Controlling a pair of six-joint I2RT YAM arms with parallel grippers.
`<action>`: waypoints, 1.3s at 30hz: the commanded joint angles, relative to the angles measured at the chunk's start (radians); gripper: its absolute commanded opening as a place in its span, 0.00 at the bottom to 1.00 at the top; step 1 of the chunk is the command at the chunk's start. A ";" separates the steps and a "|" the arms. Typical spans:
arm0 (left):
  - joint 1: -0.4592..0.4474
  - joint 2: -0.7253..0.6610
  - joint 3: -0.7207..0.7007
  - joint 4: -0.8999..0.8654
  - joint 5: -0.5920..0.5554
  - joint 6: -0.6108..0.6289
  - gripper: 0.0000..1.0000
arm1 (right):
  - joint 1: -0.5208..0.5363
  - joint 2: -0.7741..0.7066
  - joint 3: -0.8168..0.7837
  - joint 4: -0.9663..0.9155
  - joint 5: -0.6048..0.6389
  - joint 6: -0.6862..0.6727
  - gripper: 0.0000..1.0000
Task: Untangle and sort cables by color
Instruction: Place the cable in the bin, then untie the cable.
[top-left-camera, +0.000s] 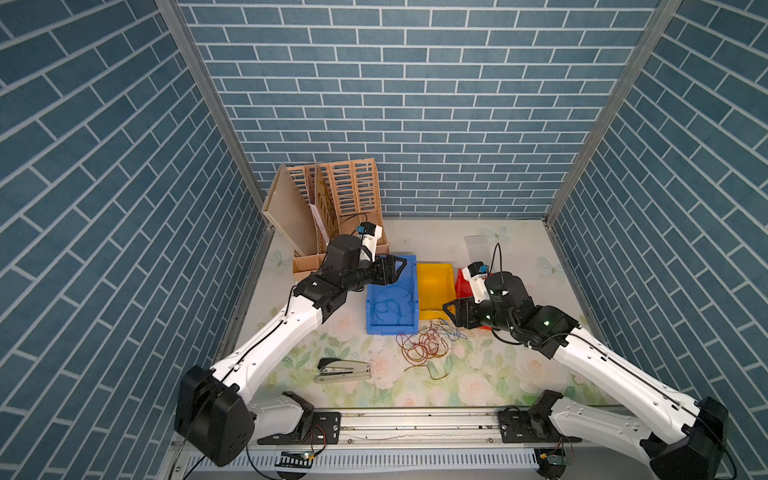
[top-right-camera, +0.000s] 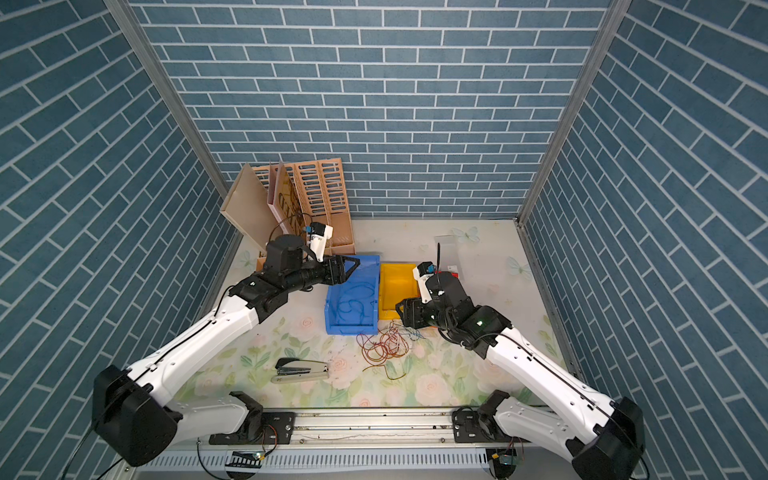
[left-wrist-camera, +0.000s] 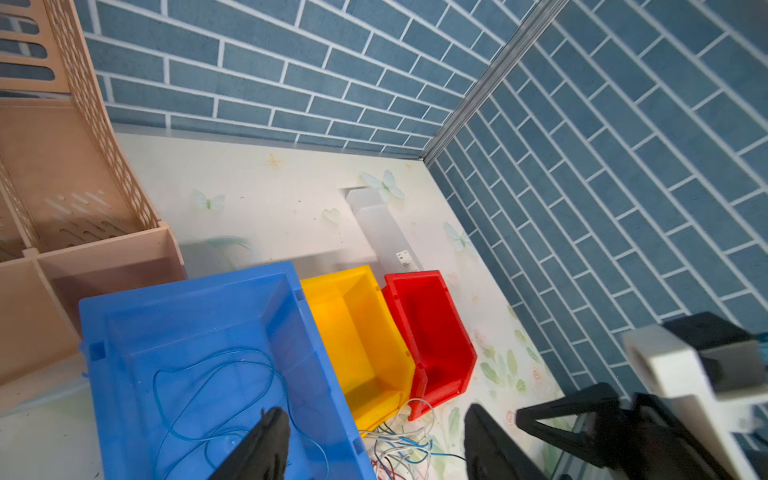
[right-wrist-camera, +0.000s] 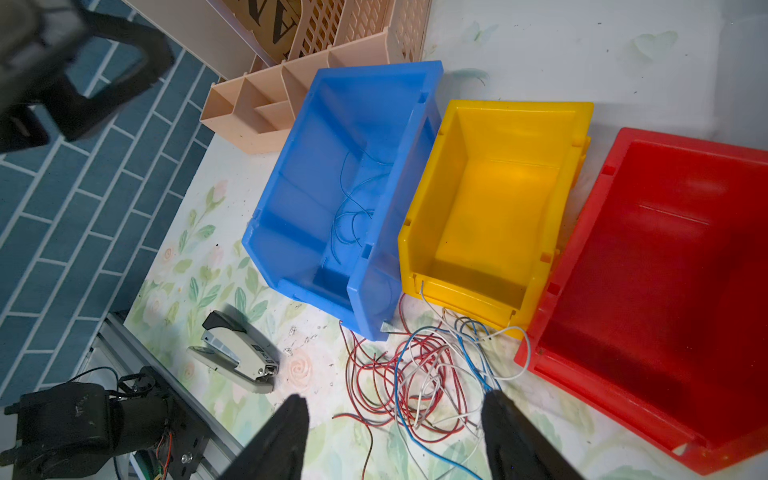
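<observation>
Several blue cables (top-left-camera: 388, 309) lie looped on the floor of the blue bin (top-left-camera: 390, 329); the left wrist view shows them as thin loops (left-wrist-camera: 249, 353). My left gripper (top-left-camera: 399, 270) hangs open over the bin's far end, and nothing sits between its fingers (left-wrist-camera: 374, 411). A tangle of red-brown, whitish and blue cables (top-left-camera: 428, 345) lies on the table in front of the bins. My right gripper (top-left-camera: 449, 311) is open just above and right of the tangle (right-wrist-camera: 415, 374), holding nothing (right-wrist-camera: 395, 397). The yellow bin (right-wrist-camera: 498, 208) and the red bin (right-wrist-camera: 665, 249) hold no cables.
The three bins stand side by side, blue, yellow (top-left-camera: 434, 286), red (top-left-camera: 462, 282). A beige desk organizer (top-left-camera: 332, 208) stands behind the left arm. A stapler (top-left-camera: 343, 370) lies front left of the tangle. A clear plastic box (top-left-camera: 478, 245) sits behind the red bin.
</observation>
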 joint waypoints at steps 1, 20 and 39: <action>-0.020 -0.042 -0.044 0.014 0.008 -0.038 0.72 | -0.001 0.019 0.030 -0.043 -0.022 0.023 0.69; -0.416 -0.072 -0.318 0.141 -0.206 -0.159 0.72 | -0.098 0.019 -0.128 -0.103 -0.072 -0.126 0.61; -0.429 -0.145 -0.297 0.046 -0.278 -0.096 0.74 | -0.093 0.110 -0.096 -0.066 -0.195 -0.329 0.59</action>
